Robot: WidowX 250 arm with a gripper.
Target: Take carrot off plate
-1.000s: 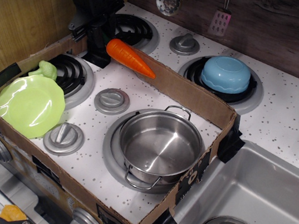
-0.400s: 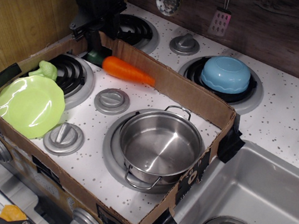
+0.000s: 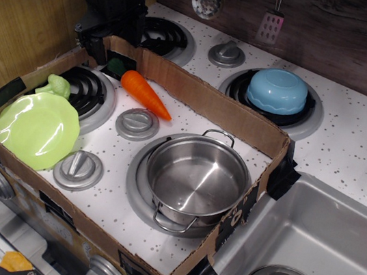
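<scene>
The orange carrot (image 3: 146, 94) lies on the white speckled stovetop inside the cardboard box, its dark green top (image 3: 116, 66) toward the back left corner and its tip toward the pot. The lime-green plate (image 3: 36, 128) sits at the front left on a burner, with nothing on it and well apart from the carrot. My black gripper (image 3: 105, 44) hangs over the box's back left corner, just above and left of the carrot's green top. Its jaws stand apart and hold nothing.
A steel pot (image 3: 196, 179) stands at the box's right side. The cardboard box wall (image 3: 197, 94) runs behind the carrot. A light blue bowl (image 3: 277, 91) sits upside down on the back right burner. Stove knobs (image 3: 137, 123) lie nearby. A sink (image 3: 321, 234) is at the right.
The gripper lowered the carrot from above the box wall onto the stovetop, let go of it, and stayed in place. The carrot now rests tilted toward the pot.
</scene>
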